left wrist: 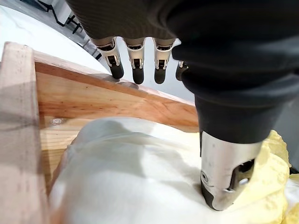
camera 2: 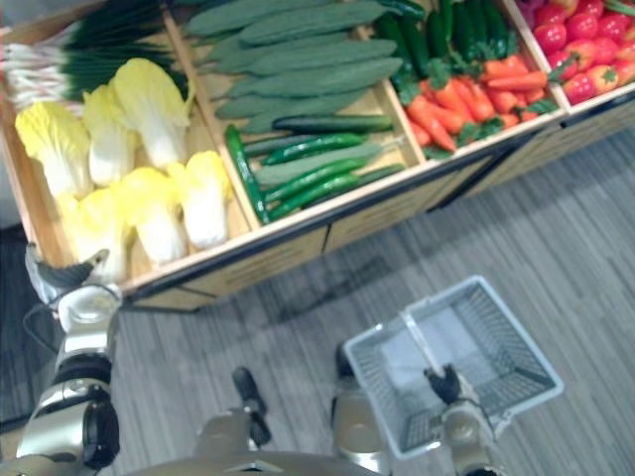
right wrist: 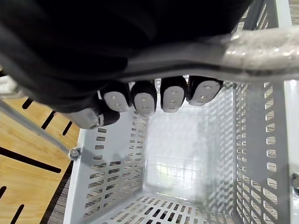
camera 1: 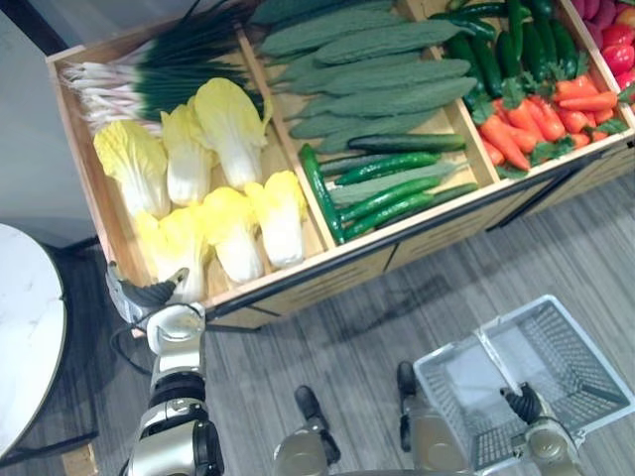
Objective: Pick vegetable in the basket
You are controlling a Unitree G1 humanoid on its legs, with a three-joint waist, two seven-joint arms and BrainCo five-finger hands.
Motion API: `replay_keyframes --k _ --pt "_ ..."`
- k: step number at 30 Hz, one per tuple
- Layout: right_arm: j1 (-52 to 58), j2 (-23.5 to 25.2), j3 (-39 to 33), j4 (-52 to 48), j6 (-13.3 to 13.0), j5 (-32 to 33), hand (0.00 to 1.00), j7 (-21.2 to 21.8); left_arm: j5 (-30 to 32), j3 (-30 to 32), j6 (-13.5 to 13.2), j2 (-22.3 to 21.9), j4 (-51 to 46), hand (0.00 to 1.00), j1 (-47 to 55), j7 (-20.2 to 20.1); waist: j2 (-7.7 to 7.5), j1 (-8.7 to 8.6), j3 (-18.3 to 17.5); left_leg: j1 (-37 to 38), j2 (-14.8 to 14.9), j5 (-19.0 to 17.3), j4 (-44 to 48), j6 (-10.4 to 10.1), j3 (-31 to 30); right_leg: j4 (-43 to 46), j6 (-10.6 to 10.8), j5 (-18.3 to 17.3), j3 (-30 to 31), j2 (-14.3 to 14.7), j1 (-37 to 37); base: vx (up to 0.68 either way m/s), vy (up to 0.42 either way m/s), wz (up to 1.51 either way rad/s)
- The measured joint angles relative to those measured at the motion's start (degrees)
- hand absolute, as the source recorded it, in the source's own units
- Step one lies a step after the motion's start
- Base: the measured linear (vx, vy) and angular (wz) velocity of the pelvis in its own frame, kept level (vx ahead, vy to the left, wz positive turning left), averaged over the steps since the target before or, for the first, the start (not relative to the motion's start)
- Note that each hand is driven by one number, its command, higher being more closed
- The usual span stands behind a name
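Note:
Several pale yellow napa cabbages (camera 1: pixel 230 129) lie in the left compartment of the wooden display crate (camera 1: pixel 298 273). My left hand (camera 1: pixel 149 295) hovers at the crate's front left corner over the nearest cabbage (left wrist: pixel 131 182). It is open, its fingers (left wrist: pixel 135 70) straight above the crate's wall and its thumb (left wrist: pixel 226 177) resting on the leaves. On the floor side at lower right hangs a grey plastic basket (camera 1: pixel 585 342), with nothing inside. My right hand (camera 1: pixel 524 405) is shut on the basket's handle (right wrist: pixel 252 51), its fingers (right wrist: pixel 145 100) curled round the bar.
The crate also holds spring onions (camera 1: pixel 149 74), long bumpy green gourds (camera 1: pixel 377 74), cucumbers (camera 1: pixel 392 193), carrots (camera 1: pixel 536 119) and red vegetables (camera 1: pixel 617 45). A round white table (camera 1: pixel 25 327) stands at the left. Grey plank floor (camera 1: pixel 377 317) lies between crate and basket.

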Motion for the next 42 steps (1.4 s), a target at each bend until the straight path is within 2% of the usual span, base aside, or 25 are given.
replay_keyframes --k 14,19,22,32,33,42 --pt "-0.97 -0.01 1.75 0.03 -0.01 1.29 1.00 -0.46 0.01 0.02 -0.27 1.70 1.07 0.00 -0.17 0.45 -0.61 0.27 0.35 0.02 0.11 0.02 0.01 0.01 3.22 -0.95 -0.17 1.72 3.13 0.64 -1.55 0.00 -0.018 -0.12" --pt "-1.02 0.50 2.38 0.04 -0.05 1.67 1.00 -0.57 0.00 -2.43 -0.41 1.51 2.70 0.00 -0.32 -1.50 -1.20 -0.55 0.68 0.77 0.09 -0.04 0.00 -0.06 3.44 -0.97 -0.15 1.73 3.31 0.63 -0.95 0.00 -0.003 -0.01" --pt "-1.50 0.58 3.02 0.02 -0.44 1.67 1.00 -0.55 0.00 -3.36 -0.34 1.26 3.29 0.00 -0.13 -2.13 -2.13 -1.30 1.21 0.72 0.14 -0.07 0.00 -0.09 4.11 -1.06 -0.16 1.84 3.88 0.76 -1.36 0.01 -0.023 -0.10" --pt "-1.59 0.53 3.39 0.00 -0.52 1.75 1.00 -0.68 -0.64 -1.59 -0.98 0.53 3.82 0.00 0.37 -1.51 -2.15 -1.46 1.22 0.72 0.09 -0.14 0.01 -0.19 4.60 -1.08 -0.06 2.07 4.58 0.85 -1.69 0.01 -0.009 -0.03" --pt "-1.61 0.53 3.50 0.00 -0.52 1.76 1.00 -0.71 -0.70 -1.53 -1.54 0.44 4.61 1.00 0.39 -1.50 -2.15 -1.50 1.22 0.66 0.06 -0.15 0.01 -0.19 4.60 -1.08 -0.04 2.08 4.60 0.81 -1.77 0.00 0.000 0.00" --pt "-2.77 0.49 4.39 0.60 -0.43 1.78 1.00 -0.80 -0.33 -1.01 -2.34 1.20 5.54 1.00 1.36 -1.22 -2.16 -1.50 1.21 0.45 0.02 -0.23 0.01 -0.28 4.79 -1.76 0.06 2.44 4.97 0.88 -1.88 0.00 -0.006 -0.01"
